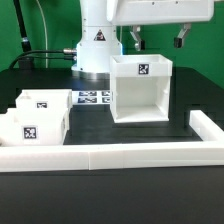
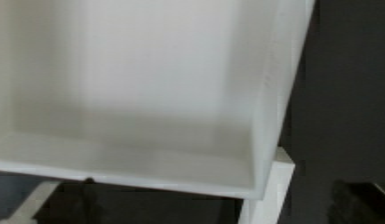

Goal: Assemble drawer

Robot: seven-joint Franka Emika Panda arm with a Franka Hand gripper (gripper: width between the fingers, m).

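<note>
Standing on black table (image 1: pixel 100 132): housing (image 1: pixel 140 92) upright right below the fingers (image 1: pixel 135 40), two touching trays (image 1: pixel 35 122) well off to the exterior view's left of them, marker board (image 1: pixel 95 98) between, wall (image 1: pixel 110 160) nearer the camera.

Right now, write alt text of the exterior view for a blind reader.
The gripper hangs open just above the tall white housing on a black table. Two smaller trays sit at the exterior view's left, a low white wall in front.
</note>
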